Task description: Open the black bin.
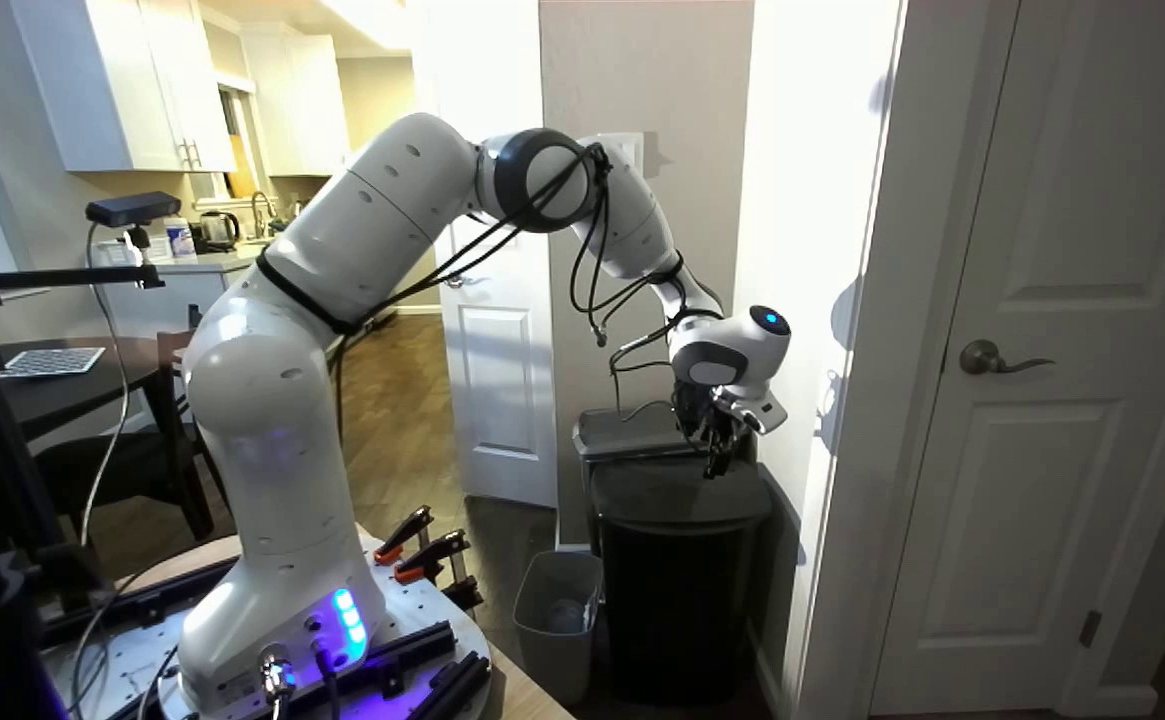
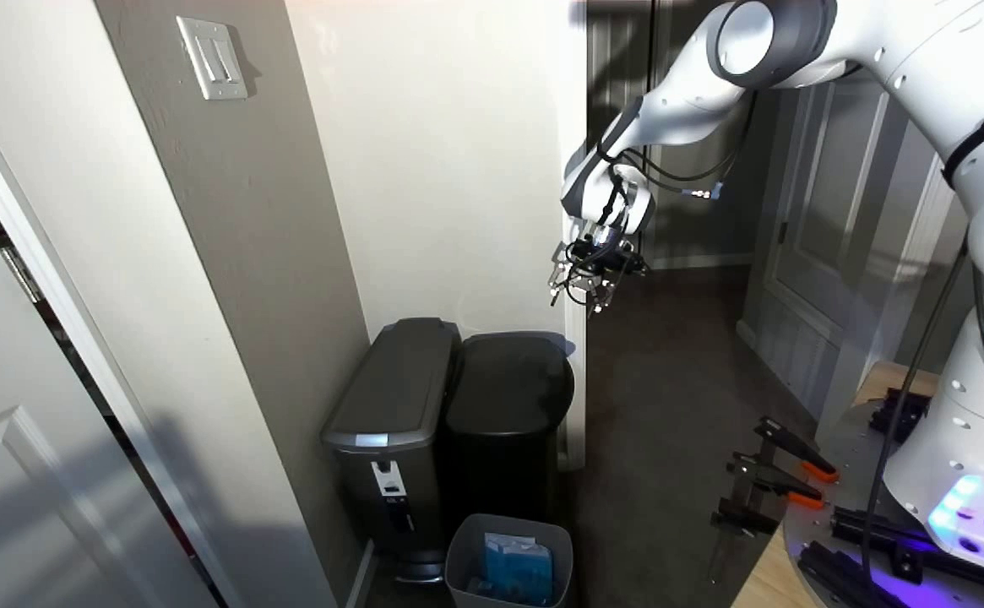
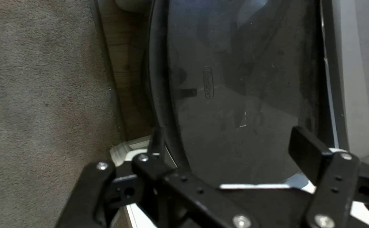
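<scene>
The black bin [image 1: 682, 590] stands on the floor with its dark lid lying shut. It also shows in an exterior view [image 2: 510, 384], beside the wall. In the wrist view its glossy lid [image 3: 244, 95], with a small embossed logo, fills the middle. My gripper [image 1: 716, 462] points down toward the lid. In an exterior view the gripper [image 2: 576, 304] is above the bin's far right end, apart from the lid. In the wrist view the gripper [image 3: 230, 141] is open and empty, its fingers seen across the lid's width. The bin's lower body is partly hidden.
A dark grey step bin [image 2: 399, 371] stands right beside the black bin. A small grey wastebasket [image 2: 464, 549] with a blue packet inside stands in front. A white wall [image 2: 449, 169] is close behind. Clamps [image 2: 783, 477] stick out from the robot's table.
</scene>
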`<state>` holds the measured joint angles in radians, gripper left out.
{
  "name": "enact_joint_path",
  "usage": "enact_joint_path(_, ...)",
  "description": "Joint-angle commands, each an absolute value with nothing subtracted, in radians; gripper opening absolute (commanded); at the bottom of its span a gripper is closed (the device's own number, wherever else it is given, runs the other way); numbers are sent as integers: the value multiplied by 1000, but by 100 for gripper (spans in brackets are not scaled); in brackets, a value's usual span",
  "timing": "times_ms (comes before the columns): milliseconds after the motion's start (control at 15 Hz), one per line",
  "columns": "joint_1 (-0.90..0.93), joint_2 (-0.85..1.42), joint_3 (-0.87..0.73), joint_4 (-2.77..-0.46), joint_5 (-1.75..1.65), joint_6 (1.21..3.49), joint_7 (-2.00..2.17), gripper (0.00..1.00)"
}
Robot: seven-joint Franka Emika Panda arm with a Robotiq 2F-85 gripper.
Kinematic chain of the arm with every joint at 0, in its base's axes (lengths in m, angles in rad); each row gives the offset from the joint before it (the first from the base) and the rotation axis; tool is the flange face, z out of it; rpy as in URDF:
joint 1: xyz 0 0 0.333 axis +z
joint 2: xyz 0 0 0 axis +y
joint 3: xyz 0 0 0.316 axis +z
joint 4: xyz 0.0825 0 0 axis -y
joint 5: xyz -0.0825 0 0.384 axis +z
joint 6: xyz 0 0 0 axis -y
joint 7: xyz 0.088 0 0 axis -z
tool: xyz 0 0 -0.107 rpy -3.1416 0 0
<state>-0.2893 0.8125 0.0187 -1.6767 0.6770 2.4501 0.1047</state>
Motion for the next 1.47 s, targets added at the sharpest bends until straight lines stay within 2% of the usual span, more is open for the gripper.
enact_joint_path(0,-285,814,13,-1674,680,2446,103,100)
enact_joint_path(467,-305,858,12,-1623,686,2423,105,100)
enact_joint_path(1400,-383,1229,-10,-1247,671,2314,187,100)
